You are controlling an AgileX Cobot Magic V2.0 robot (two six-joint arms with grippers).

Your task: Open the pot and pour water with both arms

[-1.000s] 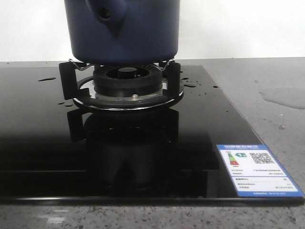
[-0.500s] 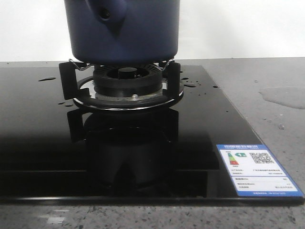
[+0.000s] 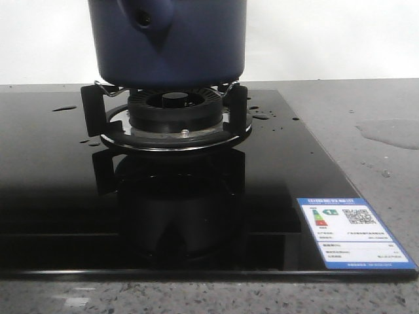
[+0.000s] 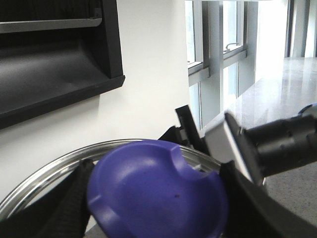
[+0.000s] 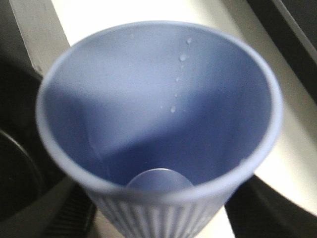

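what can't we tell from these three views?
- Front view: the pot on the burner is cut off by the top edge, so rim, opening and both arms are out of frame.
- Left wrist view: the lid knob fills the foreground; the gripper's grip on it is not clearly visible.
- Right wrist view: the cup blocks the gripper; droplets show inside, but the water level is unclear.

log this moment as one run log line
pot: on burner stand | left: shut on lid knob | right: shut on cup, droplets inside | spills on counter
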